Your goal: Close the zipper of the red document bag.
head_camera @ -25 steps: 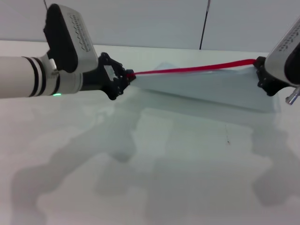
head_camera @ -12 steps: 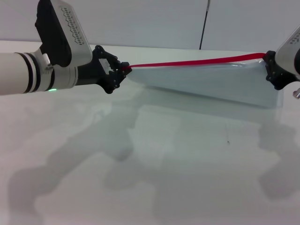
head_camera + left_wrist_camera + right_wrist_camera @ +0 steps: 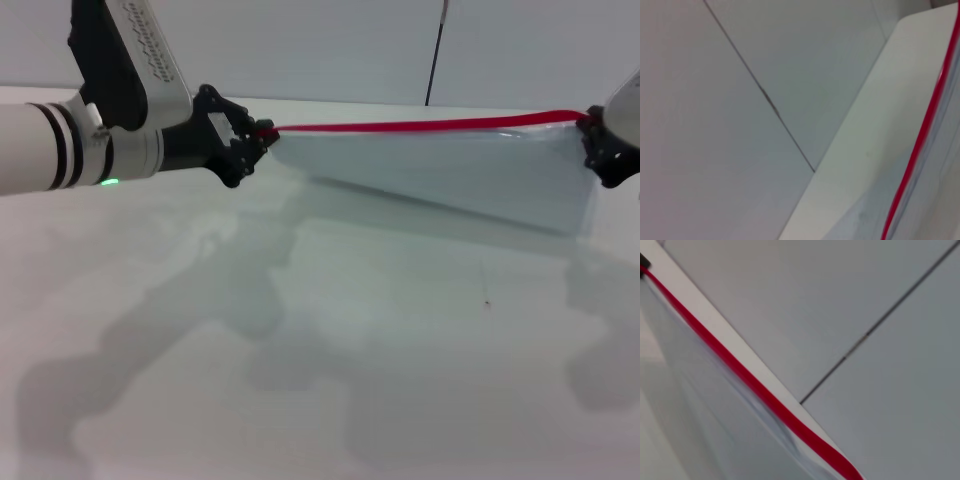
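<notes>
Red zipper (image 3: 420,126): a thin bright strip drawn taut in a nearly straight line, its long axis spanning from the left jaws across to the right jaws, rising very slightly toward the right ones.
Zipper ends: one end sits pinched inside the left jaws, the other reaches into the right jaws at the picture's edge.
Red document bag (image 3: 470,180): translucent pale grey-blue pouch hanging below the zipper, held up on edge between the two sets of jaws; narrow at the left jaws and widening toward the right jaws, where its lower corner comes down near the tabletop.
Bag in wrist views: the red edge (image 3: 920,140) runs away from the left wrist camera as a long slanted line; from the right wrist the same edge (image 3: 740,371) crosses diagonally with the pale sheet beside it.
Left gripper (image 3: 262,140): black jaws clamped on the zipper's end, held above the tabletop on a white arm reaching in from the side.
Right gripper (image 3: 598,142): mostly cut off by the frame; black jaws closed on the bag's other top corner at the zipper.
Tabletop (image 3: 300,360): plain white, carrying soft shadows of both arms and the bag.
Wall (image 3: 320,45): pale panels behind, with a dark vertical seam.
</notes>
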`<action>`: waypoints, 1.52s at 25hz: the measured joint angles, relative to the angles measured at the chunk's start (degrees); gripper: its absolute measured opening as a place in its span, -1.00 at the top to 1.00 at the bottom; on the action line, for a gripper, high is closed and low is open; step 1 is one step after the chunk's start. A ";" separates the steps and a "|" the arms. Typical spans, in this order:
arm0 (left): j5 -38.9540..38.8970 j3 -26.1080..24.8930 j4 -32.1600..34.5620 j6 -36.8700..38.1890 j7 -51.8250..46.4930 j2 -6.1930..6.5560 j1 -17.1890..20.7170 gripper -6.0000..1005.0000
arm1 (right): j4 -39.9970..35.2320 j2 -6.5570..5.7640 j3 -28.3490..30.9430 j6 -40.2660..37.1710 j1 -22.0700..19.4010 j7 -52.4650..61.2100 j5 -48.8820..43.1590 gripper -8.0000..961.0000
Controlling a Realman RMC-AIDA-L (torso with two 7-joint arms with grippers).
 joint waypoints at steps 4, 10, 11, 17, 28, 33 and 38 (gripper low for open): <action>-1.44 -0.80 0.38 0.40 -0.23 -0.03 0.17 0.79 | 1.36 0.05 1.76 0.36 0.08 0.93 0.00 0.93; -5.83 -2.52 0.43 0.42 0.20 0.01 0.60 0.72 | 3.15 0.04 3.07 2.90 -0.31 1.39 0.02 0.45; -6.29 -2.64 0.43 0.37 0.25 0.00 0.65 0.66 | 3.32 0.05 3.26 3.16 -0.36 1.61 0.04 0.37; -13.30 -3.10 0.76 0.70 2.17 -0.04 1.98 0.21 | 3.80 0.15 2.78 8.73 -2.18 4.81 0.40 0.00; -45.20 -2.10 5.79 0.96 12.01 -0.58 12.50 -0.07 | 17.91 -0.11 -3.36 46.26 -8.17 8.00 16.44 -0.02; -64.33 -0.52 1.12 0.36 25.29 -0.84 15.02 -0.06 | 30.02 -0.14 -8.78 66.96 -8.17 8.26 25.28 -0.02; -82.73 5.69 -5.18 -0.57 45.45 -0.86 16.60 -0.06 | 37.10 -0.20 -13.95 81.05 -8.01 11.61 27.73 -0.01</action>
